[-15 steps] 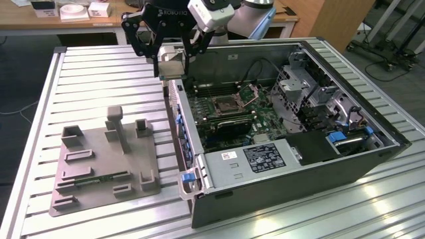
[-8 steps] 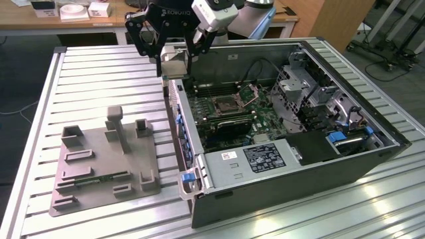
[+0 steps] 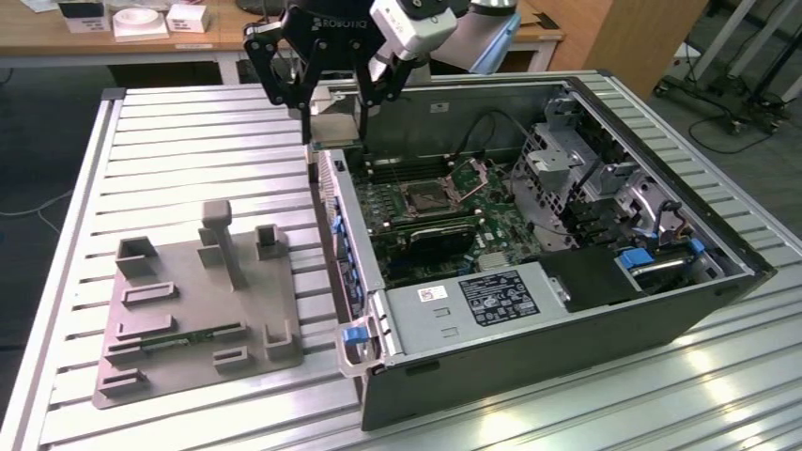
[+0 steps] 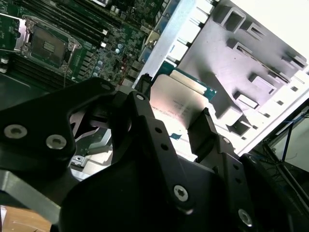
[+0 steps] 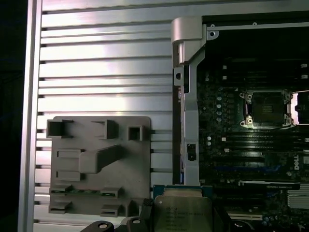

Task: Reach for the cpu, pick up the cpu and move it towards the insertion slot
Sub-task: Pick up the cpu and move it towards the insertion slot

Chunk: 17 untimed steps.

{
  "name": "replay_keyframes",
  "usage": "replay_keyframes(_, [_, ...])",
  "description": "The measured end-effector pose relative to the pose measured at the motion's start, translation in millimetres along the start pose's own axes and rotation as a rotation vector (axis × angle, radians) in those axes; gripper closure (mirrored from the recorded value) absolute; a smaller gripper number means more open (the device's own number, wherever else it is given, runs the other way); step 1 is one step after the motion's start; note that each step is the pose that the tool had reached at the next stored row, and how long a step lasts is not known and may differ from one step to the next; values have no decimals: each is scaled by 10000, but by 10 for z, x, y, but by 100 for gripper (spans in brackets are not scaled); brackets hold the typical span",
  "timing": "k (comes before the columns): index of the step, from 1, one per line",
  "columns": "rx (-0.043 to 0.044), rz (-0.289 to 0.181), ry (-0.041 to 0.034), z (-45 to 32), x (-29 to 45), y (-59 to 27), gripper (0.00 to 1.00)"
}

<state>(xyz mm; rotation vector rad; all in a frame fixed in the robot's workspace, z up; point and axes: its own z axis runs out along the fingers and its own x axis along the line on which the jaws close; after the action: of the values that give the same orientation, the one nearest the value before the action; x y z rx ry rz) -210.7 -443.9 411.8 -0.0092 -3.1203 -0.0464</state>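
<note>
Gripper (image 4: 186, 118) nearest lens in second wrist view, clenched on cpu (image 4: 179, 104), held in air over case (image 3: 701, 310) wall, well short of slot (image 3: 429, 197). Slotted metal table (image 3: 188, 160) beneath; grey fixture (image 3: 188, 319) beside case. Wooden desk (image 3: 38, 38) behind. Chip print unreadable.

Open air above the insertion slot (image 3: 435, 195), computer case's side wall (image 3: 345, 246) between it and jaws.
</note>
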Motion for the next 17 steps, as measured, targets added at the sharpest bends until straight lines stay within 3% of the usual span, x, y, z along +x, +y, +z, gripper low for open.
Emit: replay_keyframes(17, [1, -1, 1, -2, -82, 4, 45])
